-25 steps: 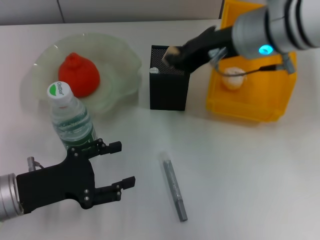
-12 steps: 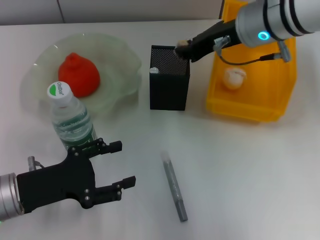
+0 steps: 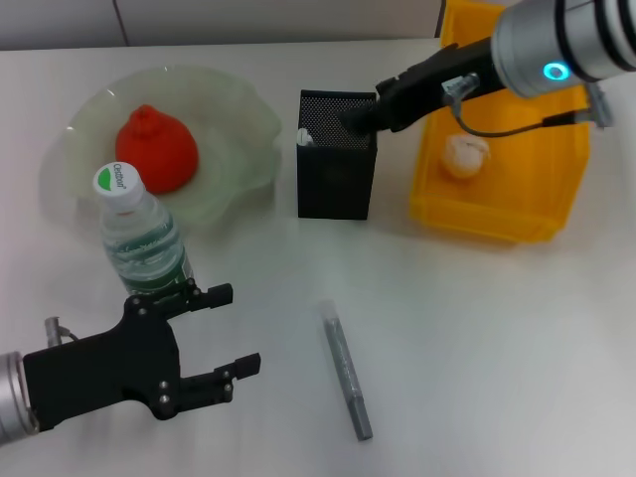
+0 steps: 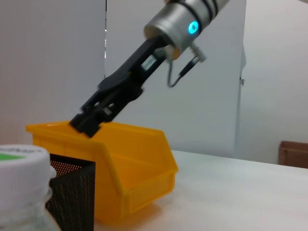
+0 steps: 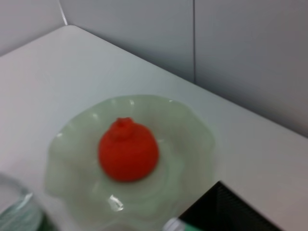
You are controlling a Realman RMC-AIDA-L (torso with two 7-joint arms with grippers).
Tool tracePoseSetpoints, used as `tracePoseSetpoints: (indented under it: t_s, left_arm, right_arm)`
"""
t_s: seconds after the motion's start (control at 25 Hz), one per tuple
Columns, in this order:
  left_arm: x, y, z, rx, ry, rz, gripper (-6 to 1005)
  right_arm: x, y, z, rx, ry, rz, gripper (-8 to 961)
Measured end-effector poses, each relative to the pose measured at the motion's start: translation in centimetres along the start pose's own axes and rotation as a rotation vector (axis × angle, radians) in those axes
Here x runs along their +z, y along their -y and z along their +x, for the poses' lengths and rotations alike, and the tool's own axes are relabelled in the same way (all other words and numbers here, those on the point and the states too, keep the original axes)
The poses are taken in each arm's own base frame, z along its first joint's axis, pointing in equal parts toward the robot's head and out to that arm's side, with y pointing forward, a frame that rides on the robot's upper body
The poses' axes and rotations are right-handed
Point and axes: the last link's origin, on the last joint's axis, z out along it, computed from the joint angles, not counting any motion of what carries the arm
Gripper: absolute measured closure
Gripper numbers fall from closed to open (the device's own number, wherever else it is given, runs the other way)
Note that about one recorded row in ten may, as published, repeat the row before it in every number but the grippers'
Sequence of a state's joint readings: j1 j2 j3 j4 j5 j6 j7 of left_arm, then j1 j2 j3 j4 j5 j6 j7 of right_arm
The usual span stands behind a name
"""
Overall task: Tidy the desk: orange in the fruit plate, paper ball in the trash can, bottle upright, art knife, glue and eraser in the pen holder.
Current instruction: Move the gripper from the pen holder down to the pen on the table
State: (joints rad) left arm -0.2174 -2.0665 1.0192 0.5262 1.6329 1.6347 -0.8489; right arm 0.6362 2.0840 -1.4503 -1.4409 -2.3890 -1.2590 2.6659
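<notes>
Count on the counter [image 3: 497,328]: 1 orange [image 3: 156,149], 1 plate [image 3: 234,119], 1 bottle [image 3: 142,241], 1 mesh holder [image 3: 336,179], 1 yellow bin [image 3: 497,214], 1 paper ball [image 3: 464,155], 1 grey glue stick [image 3: 346,370]. One mint-green tip [image 5: 174,225] shows at the holder's rim, likely the knife. End effectors: 2, left [image 3: 224,333] and right [image 3: 358,119].

You see plain grey wall panels [image 4: 53,57] behind the white tabletop, and a brown cardboard box [image 4: 293,154] at three o'clock.
</notes>
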Motion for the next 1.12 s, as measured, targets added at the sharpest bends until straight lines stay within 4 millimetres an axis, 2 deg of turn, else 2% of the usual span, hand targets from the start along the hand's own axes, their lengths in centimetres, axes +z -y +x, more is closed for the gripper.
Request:
tracePoseSetpoints:
  t_s: [0.16, 0.24, 0.36, 0.44, 0.6, 0.88, 1.12]
  left_arm:
    - [-0.2, -0.1, -0.1, 0.005, 0.0, 0.006, 216]
    - [-1.2, -0.5, -0.2, 0.004, -0.017, 0.031, 216]
    - [-1.6, -0.5, -0.2, -0.001, -0.021, 0.042, 216]
    - [-1.7, -0.5, -0.2, -0.002, -0.022, 0.044, 216]
    - [-1.8, -0.5, -0.2, -0.004, -0.022, 0.045, 216]
    - [-1.8, -0.5, -0.3, -0.004, -0.02, 0.045, 216]
    - [-1.9, -0.4, -0.3, -0.002, -0.019, 0.05, 216]
  right_arm:
    - [-1.4, -2.0, 1.1, 0.0, -0.074, -0.055, 448]
    - [-1.1, -3.1, 2.1, -0.002, -0.134, -0.089, 383]
    - [0.2, -4.5, 3.8, -0.015, -0.218, -0.13, 286]
    - [1.4, -5.1, 4.8, -0.019, -0.264, -0.146, 286]
    - [3.0, -6.0, 5.7, -0.036, -0.31, -0.159, 286]
    - [4.9, -7.1, 6.3, -0.064, -0.362, -0.173, 287]
    - [6.5, -7.3, 6.5, -0.074, -0.374, -0.156, 287]
